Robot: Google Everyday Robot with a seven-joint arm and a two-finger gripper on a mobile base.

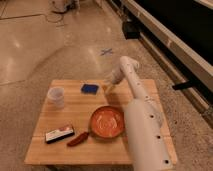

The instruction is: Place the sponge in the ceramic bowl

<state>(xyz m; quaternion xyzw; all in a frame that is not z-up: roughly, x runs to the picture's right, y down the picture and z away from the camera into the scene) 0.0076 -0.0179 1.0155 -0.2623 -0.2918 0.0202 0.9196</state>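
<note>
Hovering low over the far side of the table, your gripper point(109, 84) sits just right of the sponge point(90, 89), apparently carrying nothing; whether it is spread or closed, you cannot tell from here. The sponge lies flat on the wood near the far edge, outside the ceramic bowl point(107, 122), which stands nearer the camera with the arm running close along its right side.

Watch the risks. That sponge looks thin and soft, so a shallow sideways approach probably shoves it left or off the far edge rather than catching it. A swing back toward the bowl could clip the rim with the forearm and skate the glossy dish. A high release could let the sponge bounce out.

The plastic cup point(56, 96) stands left and well clear. The flat box point(60, 134) and a red oblong item point(78, 139) lie left of the bowl.

The table point(50, 156) is pale wood. Around it lies polished speckled floor with a blue cross mark point(106, 51), and a dark wall runs along the right.
</note>
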